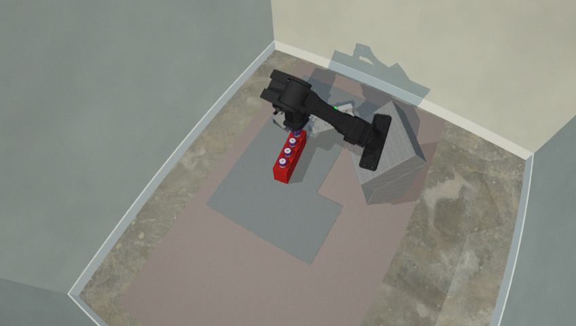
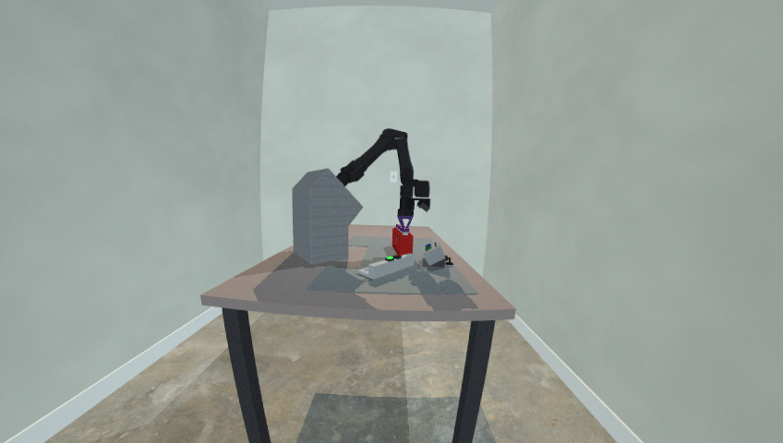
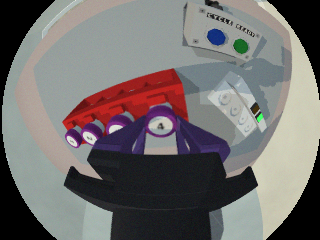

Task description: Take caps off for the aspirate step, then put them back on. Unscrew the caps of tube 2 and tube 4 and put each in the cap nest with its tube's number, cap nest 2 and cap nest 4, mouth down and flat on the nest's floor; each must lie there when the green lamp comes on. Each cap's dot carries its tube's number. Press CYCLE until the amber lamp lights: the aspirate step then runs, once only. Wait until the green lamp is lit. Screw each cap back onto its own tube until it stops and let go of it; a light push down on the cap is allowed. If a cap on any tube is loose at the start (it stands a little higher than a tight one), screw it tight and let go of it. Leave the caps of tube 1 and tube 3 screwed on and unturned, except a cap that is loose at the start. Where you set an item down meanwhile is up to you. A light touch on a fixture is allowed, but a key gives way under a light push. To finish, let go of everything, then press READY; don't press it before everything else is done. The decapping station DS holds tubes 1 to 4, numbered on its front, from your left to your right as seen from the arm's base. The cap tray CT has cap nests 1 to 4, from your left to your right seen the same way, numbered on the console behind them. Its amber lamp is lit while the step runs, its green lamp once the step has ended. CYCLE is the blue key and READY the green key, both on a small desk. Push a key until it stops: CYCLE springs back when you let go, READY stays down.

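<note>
The red decapping station (image 1: pixel 282 172) (image 2: pixel 402 242) (image 3: pixel 134 96) stands on the grey mat with a row of purple caps on top. My gripper (image 1: pixel 297 132) (image 2: pixel 403 226) (image 3: pixel 160 119) points straight down over the station's end nearest the cap tray. It is shut on the cap marked 4 (image 3: pixel 160 122) (image 1: pixel 297 133), which sits in line with the other caps at tube 4's place. Three more caps (image 3: pixel 119 126) (image 3: pixel 92 134) (image 3: pixel 72 139) stand on the other tubes. The cap tray (image 3: pixel 234 103) (image 2: pixel 384 268) shows empty nests, and its green lamp (image 3: pixel 259 118) (image 2: pixel 389 257) is lit.
The small key desk (image 3: pixel 220 23) (image 2: pixel 434 255) with the blue key (image 3: pixel 216 38) and the green key (image 3: pixel 240 44) lies beyond the tray. A tall grey block (image 1: pixel 388 161) (image 2: pixel 321 219) carries the arm's base. The arm hides part of the tray in the top view.
</note>
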Action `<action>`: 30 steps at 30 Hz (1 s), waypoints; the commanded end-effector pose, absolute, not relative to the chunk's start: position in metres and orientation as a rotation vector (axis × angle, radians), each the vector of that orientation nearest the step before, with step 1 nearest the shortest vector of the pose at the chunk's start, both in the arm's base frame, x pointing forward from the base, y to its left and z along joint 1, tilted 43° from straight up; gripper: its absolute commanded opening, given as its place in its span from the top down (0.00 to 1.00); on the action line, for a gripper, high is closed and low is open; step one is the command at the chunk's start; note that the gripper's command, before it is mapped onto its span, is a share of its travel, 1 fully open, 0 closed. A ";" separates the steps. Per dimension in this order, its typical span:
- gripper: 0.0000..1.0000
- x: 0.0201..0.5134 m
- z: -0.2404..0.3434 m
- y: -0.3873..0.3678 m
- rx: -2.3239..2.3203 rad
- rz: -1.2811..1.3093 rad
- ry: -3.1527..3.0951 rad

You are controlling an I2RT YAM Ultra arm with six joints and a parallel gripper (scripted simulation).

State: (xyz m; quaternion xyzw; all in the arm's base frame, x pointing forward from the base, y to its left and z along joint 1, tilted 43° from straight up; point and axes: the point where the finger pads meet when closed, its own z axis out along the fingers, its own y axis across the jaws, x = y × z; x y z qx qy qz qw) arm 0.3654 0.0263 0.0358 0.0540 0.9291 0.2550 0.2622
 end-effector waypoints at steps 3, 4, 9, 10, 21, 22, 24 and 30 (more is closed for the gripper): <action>1.00 0.368 0.039 0.024 0.427 0.771 2.509; 1.00 0.368 0.039 0.024 0.470 0.784 2.508; 1.00 0.368 0.039 0.024 0.537 0.804 2.505; 1.00 0.368 0.039 0.024 0.537 0.804 2.505; 0.51 0.368 0.039 0.024 0.537 0.804 2.505; 0.51 0.368 0.039 0.024 0.537 0.804 2.505; 0.51 0.368 0.039 0.024 0.537 0.804 2.505; 0.51 0.367 0.039 0.024 0.331 0.742 2.510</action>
